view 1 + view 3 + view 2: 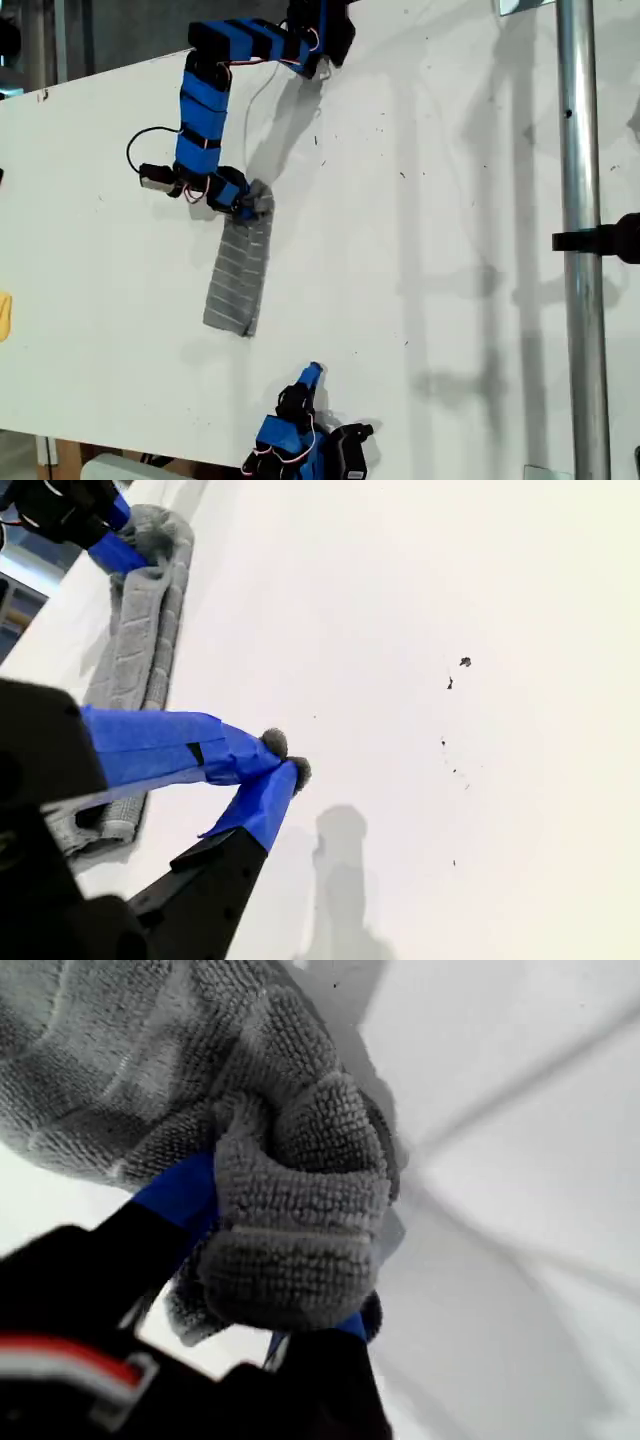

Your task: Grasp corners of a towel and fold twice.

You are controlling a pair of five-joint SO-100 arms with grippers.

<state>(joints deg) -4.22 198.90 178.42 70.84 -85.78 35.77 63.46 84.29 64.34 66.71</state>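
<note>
My first gripper (285, 1295) has its jaws clamped on a bunched end of the towel (240, 268); the rest trails away from them, flat on the table (430, 250). My second gripper (285, 760) sits well apart, jaws closed and empty. Best to keep grip, drag slow, avoid more bunching.

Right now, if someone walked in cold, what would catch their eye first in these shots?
Probably the towel, a narrow grey striped strip lying on the white table, with my first gripper clamped on its bunched upper end in the exterior view. Next, my second gripper, shut and empty, near that view's bottom edge.
</note>
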